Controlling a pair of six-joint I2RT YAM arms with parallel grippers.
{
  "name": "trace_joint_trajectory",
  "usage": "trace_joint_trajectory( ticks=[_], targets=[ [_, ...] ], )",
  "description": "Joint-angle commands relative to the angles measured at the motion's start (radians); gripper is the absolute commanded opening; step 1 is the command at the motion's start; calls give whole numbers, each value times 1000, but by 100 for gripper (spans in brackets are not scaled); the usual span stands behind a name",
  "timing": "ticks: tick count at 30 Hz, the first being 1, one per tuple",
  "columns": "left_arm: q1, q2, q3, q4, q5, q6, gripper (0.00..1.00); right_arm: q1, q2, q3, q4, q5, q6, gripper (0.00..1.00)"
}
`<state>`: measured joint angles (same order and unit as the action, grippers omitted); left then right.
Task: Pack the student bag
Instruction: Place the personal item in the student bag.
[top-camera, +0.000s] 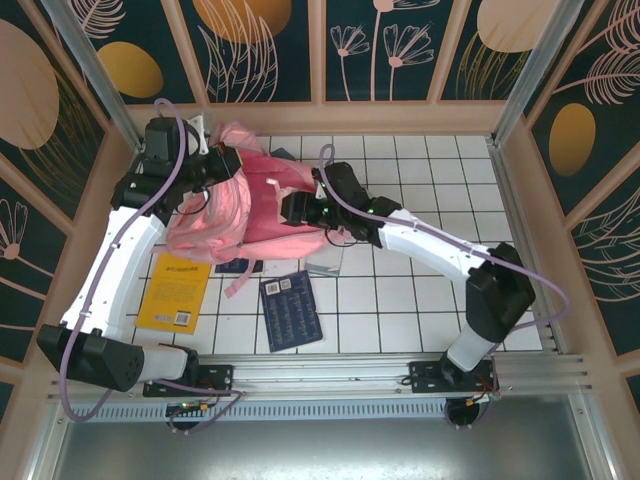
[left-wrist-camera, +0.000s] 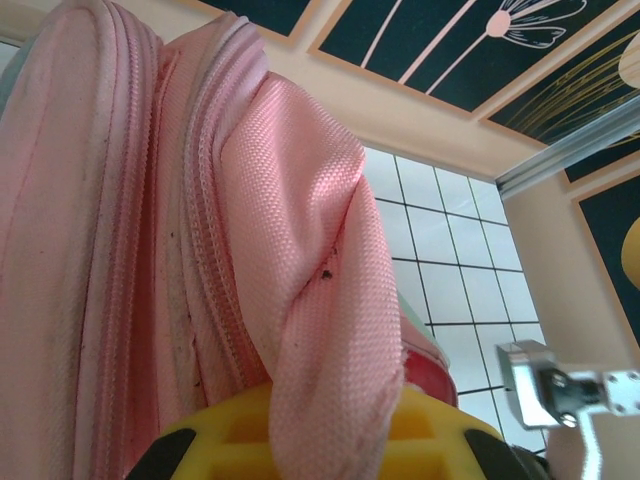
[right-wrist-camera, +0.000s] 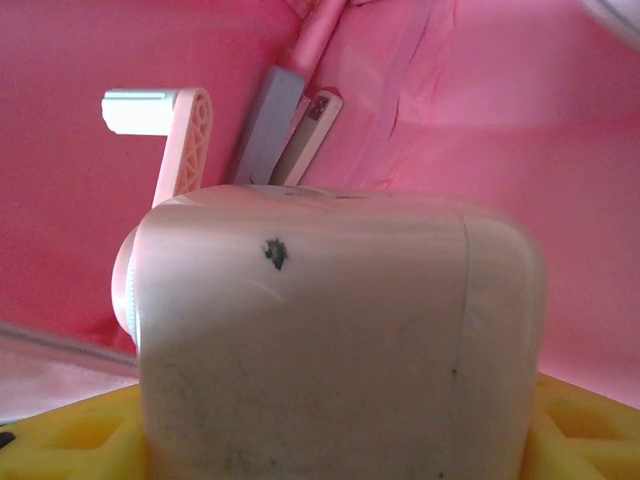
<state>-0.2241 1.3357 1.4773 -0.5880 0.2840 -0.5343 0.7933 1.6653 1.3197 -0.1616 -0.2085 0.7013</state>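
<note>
The student bag (top-camera: 255, 205), a big soft pink backpack, lies at the back left of the tiled table. My left gripper (top-camera: 228, 160) is at its far top edge, shut on a fold of the bag's pink fabric (left-wrist-camera: 320, 300) that runs down between the yellow jaws of that gripper (left-wrist-camera: 330, 435). My right gripper (top-camera: 290, 208) reaches into the bag from the right. Between its yellow jaws sits a pale boxy pencil sharpener (right-wrist-camera: 330, 340) with a pink crank handle (right-wrist-camera: 185, 140), and the right gripper (right-wrist-camera: 335, 445) is closed on it. Pink bag lining (right-wrist-camera: 520, 120) surrounds it.
A yellow book (top-camera: 175, 290) lies near the front left and a dark blue book (top-camera: 290, 310) in front of the bag. Another dark book (top-camera: 240, 267) peeks from under the bag's front edge. Grey flat items (right-wrist-camera: 270, 120) stand inside the bag. Patterned walls (top-camera: 400, 50) enclose the table.
</note>
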Motion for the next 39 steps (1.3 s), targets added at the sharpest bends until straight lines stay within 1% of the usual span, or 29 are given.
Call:
trace_joint_trajectory(
  ticks=[1,5,8,10,13,16,22,25,27,29,32,34,35,39],
  targets=[
    [5,-52,26,143,22,20,0,1,81,102,118,-80,27,41],
    [5,-49,35,151,39,14,0,15,235,228,123,-105,64,42],
    [5,-45,45,151,53,14,0,33,356,360,102,-80,79,44],
    [5,-42,51,153,58,14,0,35,427,428,126,-83,107,44],
    [5,-37,60,151,63,16,0,33,522,484,213,-145,179,44],
    [5,-27,76,147,65,17,0,42,601,551,239,-190,224,45],
    [5,-7,79,164,105,7,0,85,731,708,213,-210,222,47],
    [5,3,74,175,129,-2,0,104,804,758,247,-235,254,48],
    [5,4,72,180,138,-4,0,113,865,825,237,-254,263,53],
    [5,5,70,182,141,-6,0,119,933,932,204,-274,252,67],
    [5,3,64,183,144,-7,0,115,995,1046,197,-307,235,88],
    [5,1,63,179,141,-7,0,110,988,1042,216,-308,227,93],
    [5,-1,63,173,135,-5,0,109,974,1020,237,-312,224,98],
    [5,-10,63,165,109,2,0,110,896,919,292,-302,196,99]
  ],
)
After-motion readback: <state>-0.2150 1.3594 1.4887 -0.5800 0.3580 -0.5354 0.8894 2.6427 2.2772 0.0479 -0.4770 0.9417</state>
